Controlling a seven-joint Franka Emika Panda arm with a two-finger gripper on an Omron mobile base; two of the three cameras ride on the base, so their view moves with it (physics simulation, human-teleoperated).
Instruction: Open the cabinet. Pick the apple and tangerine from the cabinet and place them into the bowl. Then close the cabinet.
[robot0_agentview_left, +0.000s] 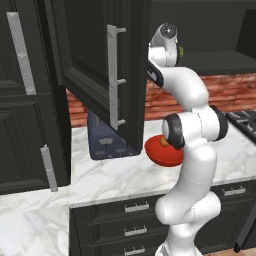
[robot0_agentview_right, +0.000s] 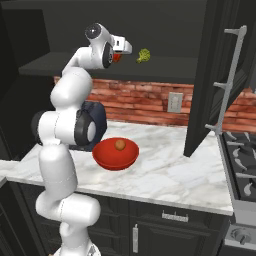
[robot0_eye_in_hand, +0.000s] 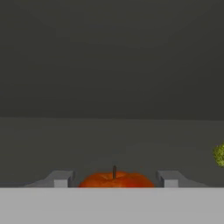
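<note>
The cabinet stands open, its left door (robot0_agentview_left: 85, 60) swung out over the counter and its right door (robot0_agentview_right: 210, 75) swung out toward the stove. My gripper (robot0_agentview_right: 118, 55) reaches onto the cabinet shelf (robot0_agentview_right: 165, 75). In the hand view the red apple (robot0_eye_in_hand: 116, 180) sits on the shelf between my gripper's (robot0_eye_in_hand: 114, 178) fingertips (robot0_eye_in_hand: 62, 178), which stand open just clear of both its sides. The apple (robot0_agentview_right: 116, 58) peeks out red under the hand. On the marble counter the red bowl (robot0_agentview_right: 100, 155) holds the orange tangerine (robot0_agentview_right: 120, 144). The left base view also has the bowl (robot0_agentview_left: 162, 156) and tangerine (robot0_agentview_left: 164, 142).
A yellow-green bumpy item (robot0_agentview_right: 143, 55) lies on the shelf just right of my hand. The dark blue-grey toaster (robot0_agentview_left: 107, 145) stands behind the bowl under the left door. A stove (robot0_agentview_right: 240, 155) borders the counter on the right. A tall black cabinet (robot0_agentview_left: 20, 100) stands at the left.
</note>
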